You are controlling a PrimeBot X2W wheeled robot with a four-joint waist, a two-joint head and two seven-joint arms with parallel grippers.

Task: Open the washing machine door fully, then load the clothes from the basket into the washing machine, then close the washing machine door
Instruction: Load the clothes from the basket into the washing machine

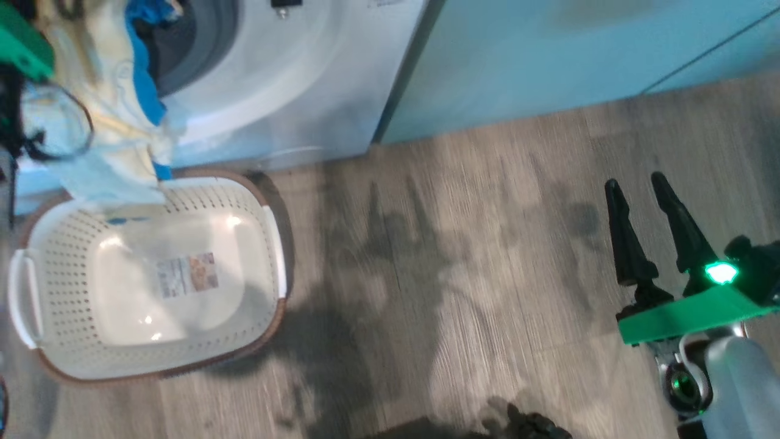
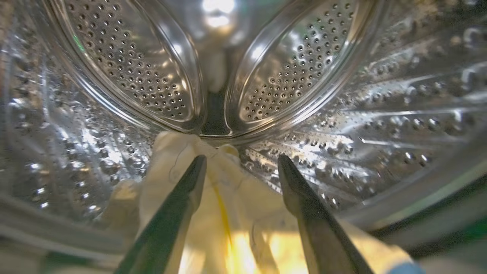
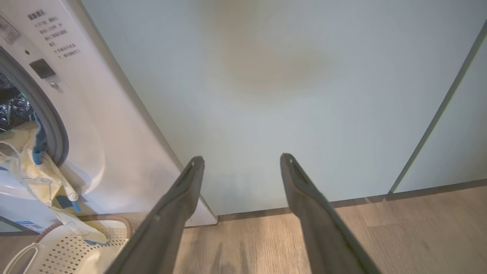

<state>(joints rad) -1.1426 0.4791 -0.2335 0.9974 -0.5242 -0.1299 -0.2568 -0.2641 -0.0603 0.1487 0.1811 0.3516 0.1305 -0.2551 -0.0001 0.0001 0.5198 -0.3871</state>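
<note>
The white washing machine (image 1: 292,79) stands at the top left, and part of my left arm shows at the left edge. Pale yellow clothes (image 1: 128,152) with blue trim hang out of the opening and reach down to the rim of the basket (image 1: 244,207). In the left wrist view my left gripper (image 2: 241,157) is inside the steel drum (image 2: 144,68), open, with the yellow clothes (image 2: 243,198) lying loose between and under its fingers. My right gripper (image 1: 635,180) hovers open and holds nothing over the floor at the right.
Pale teal cabinet panels (image 1: 548,55) run along the wall right of the machine. The right wrist view faces a panel (image 3: 285,95), with the machine (image 3: 95,125), hanging clothes (image 3: 34,175) and basket (image 3: 64,251) at its left. Wood-look floor (image 1: 457,274) lies between basket and right gripper.
</note>
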